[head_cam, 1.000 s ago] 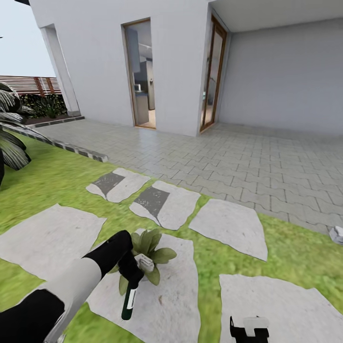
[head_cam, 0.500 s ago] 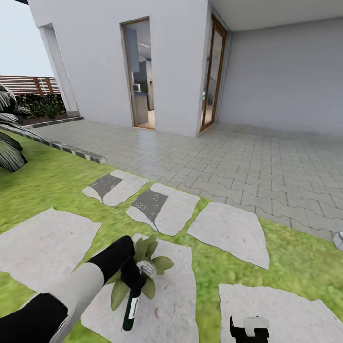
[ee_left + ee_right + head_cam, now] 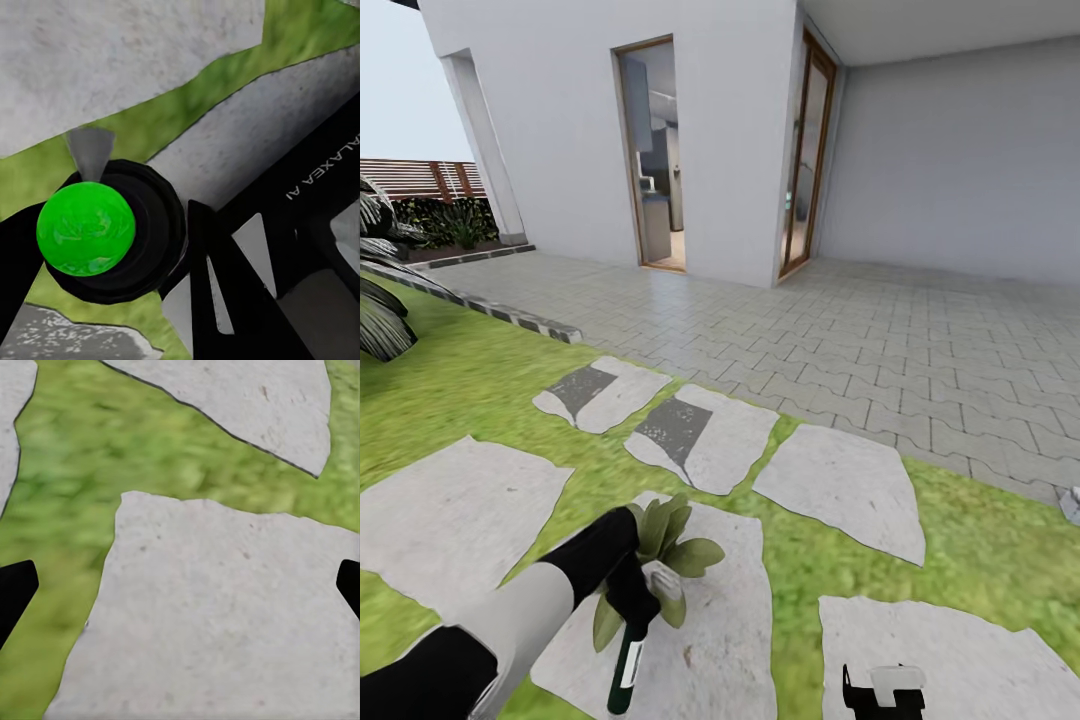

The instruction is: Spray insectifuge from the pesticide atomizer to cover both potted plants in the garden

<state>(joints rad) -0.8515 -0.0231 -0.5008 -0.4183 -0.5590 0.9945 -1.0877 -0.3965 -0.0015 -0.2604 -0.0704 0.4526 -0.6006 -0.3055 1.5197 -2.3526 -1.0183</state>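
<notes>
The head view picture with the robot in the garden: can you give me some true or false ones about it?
1. The left tool holds a slim dark green spray bottle with a white label band. True.
2. The bottle hangs with its whitish trigger head at the bottom. False: the head is up by the tool and the body points down.
3. The small potted plant with broad pointed green leaves sits on a grey irregular stepping stone. True.
4. The right tool is gripping the plant. False: it is open, apart from the plant, above another stone.
5. The brown-framed house door is shut. False: it stands open.
</notes>
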